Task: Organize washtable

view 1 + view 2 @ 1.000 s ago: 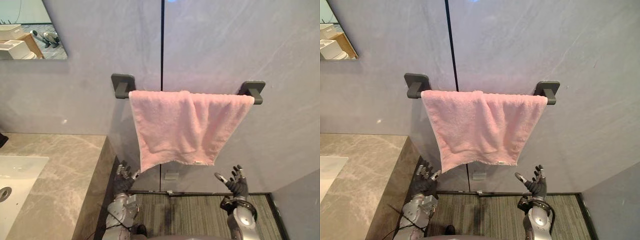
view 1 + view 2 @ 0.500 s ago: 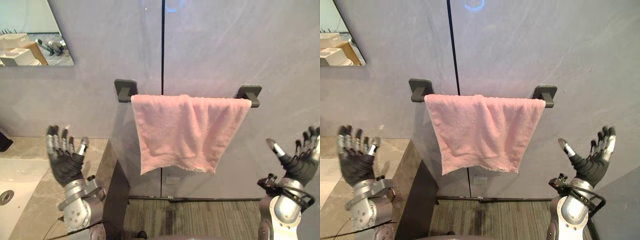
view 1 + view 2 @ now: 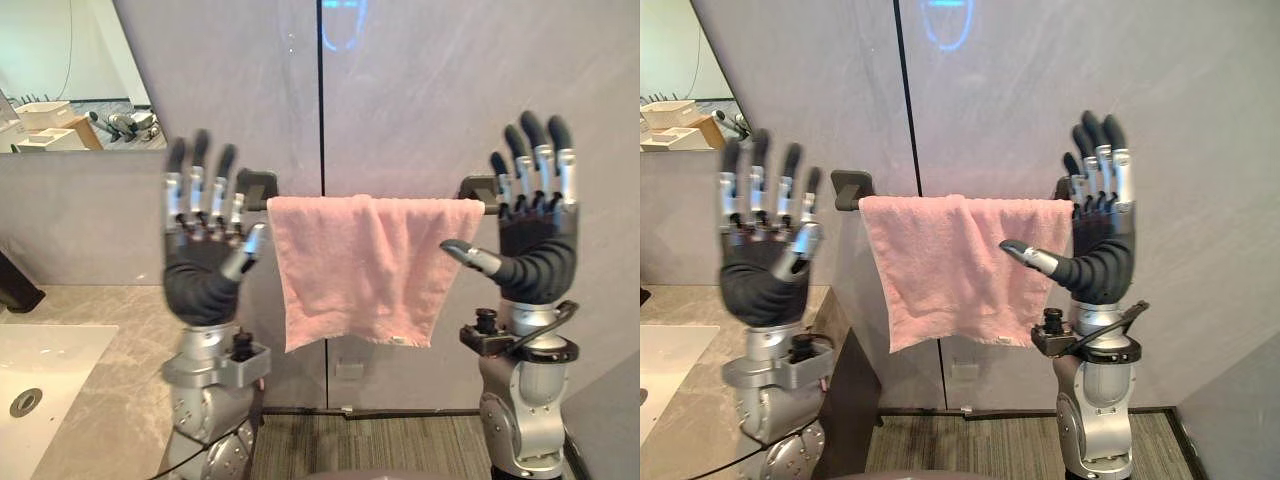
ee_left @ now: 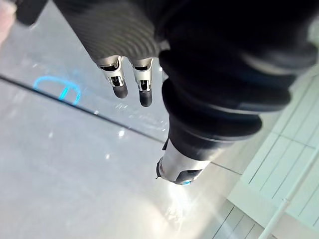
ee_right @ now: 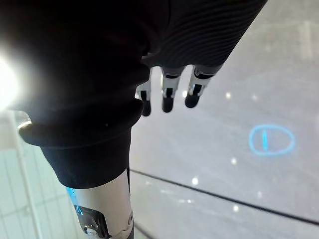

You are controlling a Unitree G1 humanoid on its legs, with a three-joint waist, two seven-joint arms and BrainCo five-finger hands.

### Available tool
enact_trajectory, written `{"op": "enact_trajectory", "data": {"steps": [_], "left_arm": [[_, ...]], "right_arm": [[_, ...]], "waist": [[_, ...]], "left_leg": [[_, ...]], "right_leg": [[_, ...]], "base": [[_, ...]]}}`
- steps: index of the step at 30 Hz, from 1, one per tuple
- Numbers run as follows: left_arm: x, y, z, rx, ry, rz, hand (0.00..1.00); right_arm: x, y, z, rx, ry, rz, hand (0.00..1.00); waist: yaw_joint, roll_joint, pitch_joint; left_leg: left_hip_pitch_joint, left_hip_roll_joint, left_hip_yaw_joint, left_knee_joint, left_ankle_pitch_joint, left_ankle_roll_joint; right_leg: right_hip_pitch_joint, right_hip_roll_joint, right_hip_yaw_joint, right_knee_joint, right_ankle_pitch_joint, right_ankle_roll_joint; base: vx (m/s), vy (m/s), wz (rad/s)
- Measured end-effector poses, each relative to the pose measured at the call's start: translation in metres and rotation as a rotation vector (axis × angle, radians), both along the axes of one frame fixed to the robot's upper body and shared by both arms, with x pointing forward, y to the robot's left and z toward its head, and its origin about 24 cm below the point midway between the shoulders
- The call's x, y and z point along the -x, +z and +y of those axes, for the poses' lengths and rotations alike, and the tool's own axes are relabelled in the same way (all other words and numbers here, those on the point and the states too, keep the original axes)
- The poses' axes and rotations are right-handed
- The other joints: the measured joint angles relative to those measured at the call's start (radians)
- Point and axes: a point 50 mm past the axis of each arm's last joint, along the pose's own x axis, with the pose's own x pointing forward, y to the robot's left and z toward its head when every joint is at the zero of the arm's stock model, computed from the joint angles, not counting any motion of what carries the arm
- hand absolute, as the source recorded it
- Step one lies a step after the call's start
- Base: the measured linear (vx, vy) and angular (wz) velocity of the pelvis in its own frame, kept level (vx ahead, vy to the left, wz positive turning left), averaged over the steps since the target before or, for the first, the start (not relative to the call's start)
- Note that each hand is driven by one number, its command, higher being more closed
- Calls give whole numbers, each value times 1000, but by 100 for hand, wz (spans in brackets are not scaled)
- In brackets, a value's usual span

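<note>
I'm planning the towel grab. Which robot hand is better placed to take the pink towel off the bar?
Right, probably. The right robot hand is open, its thumb in front of the edge of the towel; the left robot hand, also open, stands off to the side of it.

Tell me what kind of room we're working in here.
Most likely a bathroom: a pink towel hangs over a dark wall rail, a white sink sits in a stone-look counter at the left, and a mirror hangs above it.
</note>
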Motion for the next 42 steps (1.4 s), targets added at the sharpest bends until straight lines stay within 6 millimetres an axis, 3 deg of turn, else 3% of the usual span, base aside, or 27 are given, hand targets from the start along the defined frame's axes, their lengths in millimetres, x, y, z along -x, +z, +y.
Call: {"op": "enact_trajectory", "data": {"steps": [5,8,11,14,22,30,36,42], "left_arm": [[-8,-36,-33,-67,-254,156,0],[-9,-61,-50,-142,-379,248,0],[-11,-85,-59,-212,-453,340,0],[-13,-95,-62,-247,-478,381,0],[-13,-120,-58,-330,-469,480,0],[-24,-136,-55,-444,-392,541,0],[-43,-135,-41,-463,-253,544,0],[-54,-146,-18,-466,-108,626,0]], "right_arm": [[-11,-37,18,137,186,175,0],[-14,-71,24,248,264,335,0],[-16,-98,21,359,256,454,0],[-16,-110,17,450,232,496,0],[-19,-136,14,645,204,573,0],[-31,-157,14,730,134,638,0],[-39,-172,7,698,27,733,0],[-53,-165,-16,605,-131,753,0]], "waist": [[-14,4,2],[-17,7,2],[-28,10,4],[-29,13,6],[-28,9,9],[-28,4,21],[-24,-4,26],[-27,-12,30]], "left_leg": [[11,1,15,0,0,1],[16,1,24,0,0,1],[16,1,25,0,0,1],[15,2,27,0,0,1],[13,1,30,0,0,1],[-13,3,25,0,0,1],[-54,2,19,0,2,3],[-64,2,10,6,2,3]], "right_leg": [[-2,0,18,6,1,0],[-2,0,28,6,1,0],[-3,0,30,6,1,0],[-6,0,31,6,2,0],[-9,0,31,6,3,0],[-23,2,32,-13,9,-7],[-51,3,27,-29,21,0],[-53,6,24,-40,24,-3]], "base": [[-34,-2,-11],[-13,-2,-9],[0,0,0],[-5,-8,-2],[0,0,0],[-3,0,2],[25,-7,3],[47,-17,1]]}}
